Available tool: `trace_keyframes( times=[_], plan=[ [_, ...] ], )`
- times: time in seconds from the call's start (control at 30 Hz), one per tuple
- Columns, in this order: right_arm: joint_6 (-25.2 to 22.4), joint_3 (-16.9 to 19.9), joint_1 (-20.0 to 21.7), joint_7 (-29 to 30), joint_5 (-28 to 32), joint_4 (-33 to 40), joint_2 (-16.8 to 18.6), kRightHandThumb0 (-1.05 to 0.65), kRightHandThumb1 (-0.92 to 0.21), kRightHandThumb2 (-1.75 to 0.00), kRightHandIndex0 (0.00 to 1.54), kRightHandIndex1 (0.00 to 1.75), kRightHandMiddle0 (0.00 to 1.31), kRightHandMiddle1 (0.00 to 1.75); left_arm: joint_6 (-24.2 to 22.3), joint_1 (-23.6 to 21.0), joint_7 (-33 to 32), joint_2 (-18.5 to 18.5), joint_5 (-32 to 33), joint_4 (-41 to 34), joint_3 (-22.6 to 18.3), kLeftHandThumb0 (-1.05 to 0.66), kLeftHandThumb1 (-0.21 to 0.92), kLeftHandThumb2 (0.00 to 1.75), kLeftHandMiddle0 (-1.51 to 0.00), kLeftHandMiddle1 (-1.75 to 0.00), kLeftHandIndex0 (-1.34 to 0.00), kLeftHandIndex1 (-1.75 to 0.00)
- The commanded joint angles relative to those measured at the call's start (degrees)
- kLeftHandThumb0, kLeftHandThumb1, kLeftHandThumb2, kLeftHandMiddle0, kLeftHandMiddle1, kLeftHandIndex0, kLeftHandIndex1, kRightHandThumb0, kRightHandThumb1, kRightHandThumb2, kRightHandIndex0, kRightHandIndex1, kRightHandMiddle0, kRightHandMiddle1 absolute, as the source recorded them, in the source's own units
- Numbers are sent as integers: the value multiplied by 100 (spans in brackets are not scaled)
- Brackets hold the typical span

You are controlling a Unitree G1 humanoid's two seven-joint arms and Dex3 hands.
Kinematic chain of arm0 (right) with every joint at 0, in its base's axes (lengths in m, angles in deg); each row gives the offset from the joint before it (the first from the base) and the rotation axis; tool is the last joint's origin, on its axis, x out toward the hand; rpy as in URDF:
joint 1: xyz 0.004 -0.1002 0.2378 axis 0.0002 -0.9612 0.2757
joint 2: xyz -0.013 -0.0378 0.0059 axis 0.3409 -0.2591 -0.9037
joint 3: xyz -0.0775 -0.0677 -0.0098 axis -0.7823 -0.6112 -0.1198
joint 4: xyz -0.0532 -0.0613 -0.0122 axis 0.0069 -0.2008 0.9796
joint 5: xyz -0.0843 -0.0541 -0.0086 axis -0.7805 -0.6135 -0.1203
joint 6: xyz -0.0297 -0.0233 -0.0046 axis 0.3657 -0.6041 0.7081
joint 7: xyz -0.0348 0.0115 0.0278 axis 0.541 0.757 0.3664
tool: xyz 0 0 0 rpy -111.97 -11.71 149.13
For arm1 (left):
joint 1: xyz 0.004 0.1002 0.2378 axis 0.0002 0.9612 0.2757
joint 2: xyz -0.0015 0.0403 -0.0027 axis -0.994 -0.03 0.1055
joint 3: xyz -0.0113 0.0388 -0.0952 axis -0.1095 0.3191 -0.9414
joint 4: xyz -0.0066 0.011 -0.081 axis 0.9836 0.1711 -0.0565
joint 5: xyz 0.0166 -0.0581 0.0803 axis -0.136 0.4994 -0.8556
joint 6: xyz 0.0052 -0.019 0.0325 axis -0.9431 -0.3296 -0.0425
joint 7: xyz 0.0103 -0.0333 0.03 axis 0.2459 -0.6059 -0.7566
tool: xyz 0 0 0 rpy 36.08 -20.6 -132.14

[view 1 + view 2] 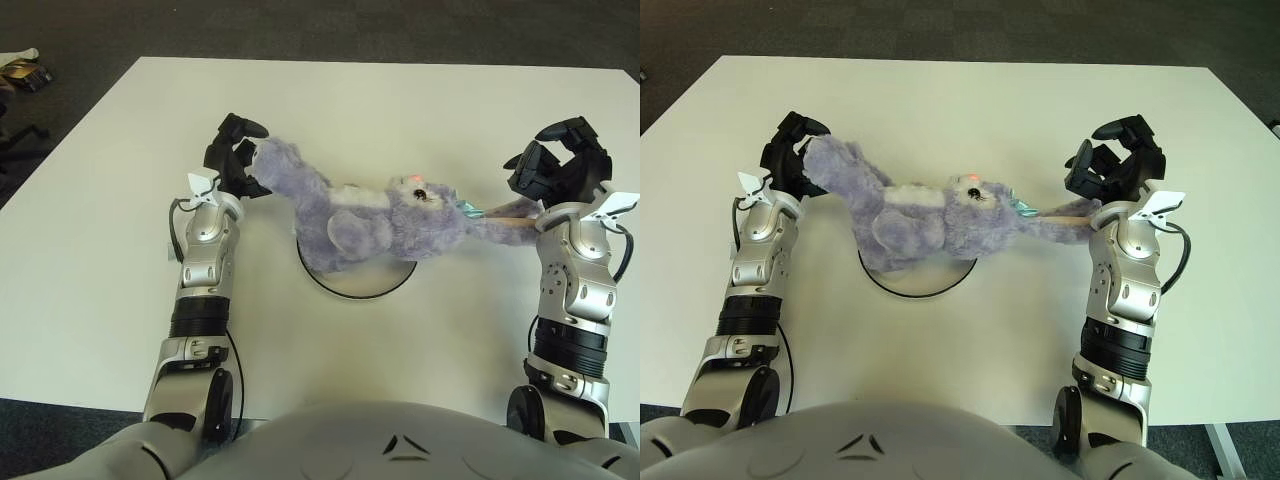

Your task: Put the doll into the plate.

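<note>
Plate (pixel 357 287): white, dark-rimmed, on the white table (pixel 90 250) nearest the robot. Purple plush doll (pixel 375 220) lies across its far part, limbs stretched beyond the rim both ways. Left hand (pixel 235 158) is closed around one doll limb. Right hand (pixel 560 172): fingers curled, empty, beside the opposite limb's tip.

White table (pixel 400 110); plate (pixel 357 284) directly on it, purple doll (pixel 370 220) sprawled over plate.
</note>
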Motion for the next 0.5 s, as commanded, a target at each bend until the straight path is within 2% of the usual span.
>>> trace_keyframes(
  times=[0.0, 0.3, 0.47],
  plan=[
    [-55, 117, 128, 84, 60, -84, -34, 0, -18, -134, 86, 134, 54, 175, 72, -97, -52, 7, -52, 73, 14, -1, 31, 133, -51, -175, -49, -175],
    [96, 351, 146, 44, 94, -321, -168, 0, -15, -140, 87, 142, 53, 175, 88, -94, -41, 3, -62, 93, 20, -1, 31, 133, -50, -175, -49, -175],
    [357, 612, 177, -90, 165, -805, -351, 0, -14, -142, 88, 142, 53, 175, 80, -91, -26, 4, -49, 86, 17, -1, 31, 133, -50, -175, -49, -175]
  ],
)
